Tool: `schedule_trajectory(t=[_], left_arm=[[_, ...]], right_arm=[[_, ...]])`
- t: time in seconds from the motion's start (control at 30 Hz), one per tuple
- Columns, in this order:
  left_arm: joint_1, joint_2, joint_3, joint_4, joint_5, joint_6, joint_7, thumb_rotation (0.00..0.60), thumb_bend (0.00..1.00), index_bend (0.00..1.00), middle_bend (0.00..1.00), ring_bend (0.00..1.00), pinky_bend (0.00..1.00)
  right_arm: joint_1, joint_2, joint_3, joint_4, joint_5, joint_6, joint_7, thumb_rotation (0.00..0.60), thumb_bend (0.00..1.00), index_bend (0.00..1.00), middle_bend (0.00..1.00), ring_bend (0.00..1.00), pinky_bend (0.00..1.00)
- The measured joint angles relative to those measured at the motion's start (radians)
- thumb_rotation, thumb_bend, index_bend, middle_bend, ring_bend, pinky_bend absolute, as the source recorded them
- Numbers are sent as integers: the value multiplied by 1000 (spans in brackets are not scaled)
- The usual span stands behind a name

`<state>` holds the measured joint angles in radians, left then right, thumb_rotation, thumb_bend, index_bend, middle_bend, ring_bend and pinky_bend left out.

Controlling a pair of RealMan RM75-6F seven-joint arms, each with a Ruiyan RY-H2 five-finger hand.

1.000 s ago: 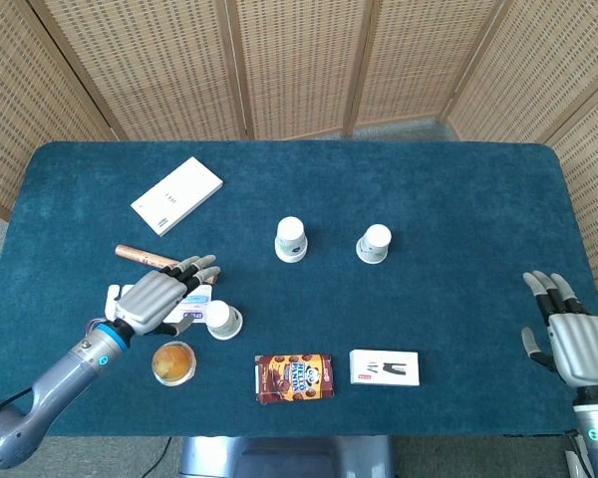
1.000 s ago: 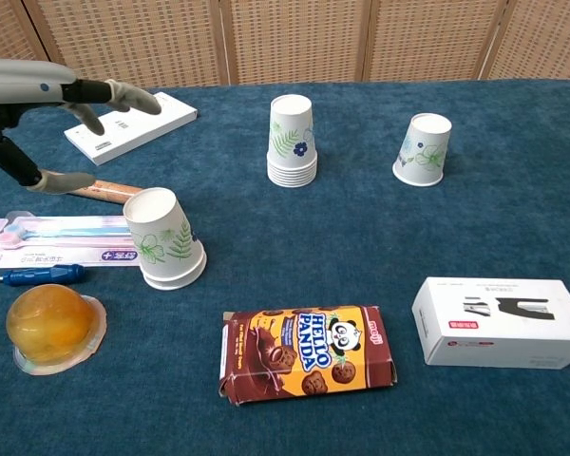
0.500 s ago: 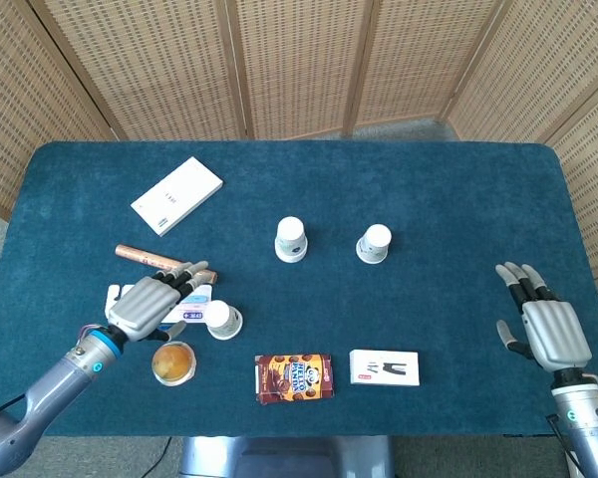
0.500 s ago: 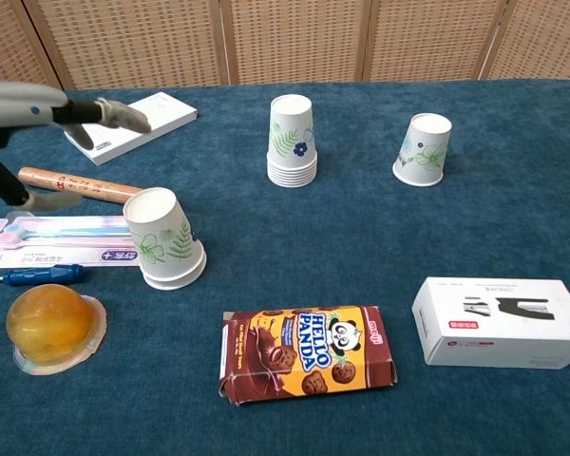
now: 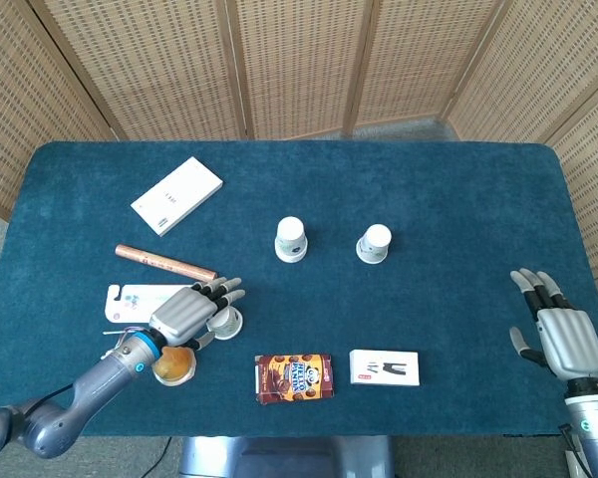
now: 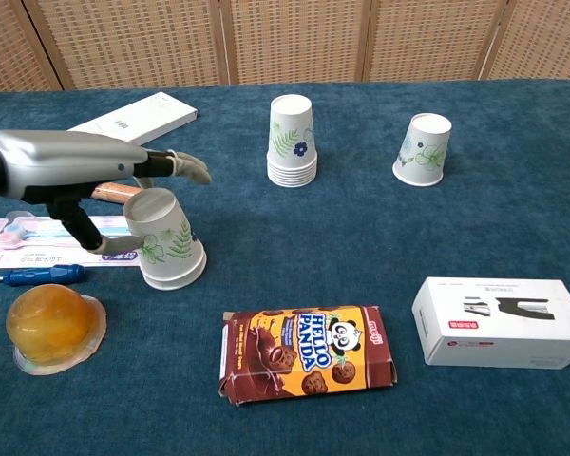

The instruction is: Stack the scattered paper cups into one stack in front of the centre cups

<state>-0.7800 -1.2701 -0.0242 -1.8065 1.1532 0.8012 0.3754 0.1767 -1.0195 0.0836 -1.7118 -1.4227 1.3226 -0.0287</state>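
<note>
Blue cloth covers the table [image 5: 458, 189]. Near its left front, the upturned cup [image 6: 164, 237] is straddled by the spread, empty left hand [image 5: 189, 313]; thumb and fingers should be closed around its wall before it is lifted towards the centre stack [image 6: 292, 141]. Released and idle, the right hand [image 5: 561, 333] hovers far right.

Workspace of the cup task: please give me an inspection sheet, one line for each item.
Surface: blue cloth table.
Job's things: centre cup stack; right cup; left cup; all upside down.
Clutter: cookie box, white box, jelly cup, toothbrush pack, flat white box.
Hands: left hand open over left cup; right hand open, at table edge.
Cables: one on floor, one along left arm.
Surroundings: woven screen.
</note>
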Motion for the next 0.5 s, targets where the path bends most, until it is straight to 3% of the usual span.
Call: schedule_trajectory(t=[0.17, 0.5], left_arm=[[-12, -43, 0, 31, -23, -3, 13, 600, 465, 48, 7, 25, 300], [-14, -98, 1, 74, -35, 33, 35, 600, 466, 285, 205, 309, 568]], right_arm=[[-6, 5, -2, 4, 5, 4, 9, 600, 448, 0, 12, 0, 362], [-14, 4, -7, 10, 5, 12, 17, 600, 446, 0, 12, 0, 362]])
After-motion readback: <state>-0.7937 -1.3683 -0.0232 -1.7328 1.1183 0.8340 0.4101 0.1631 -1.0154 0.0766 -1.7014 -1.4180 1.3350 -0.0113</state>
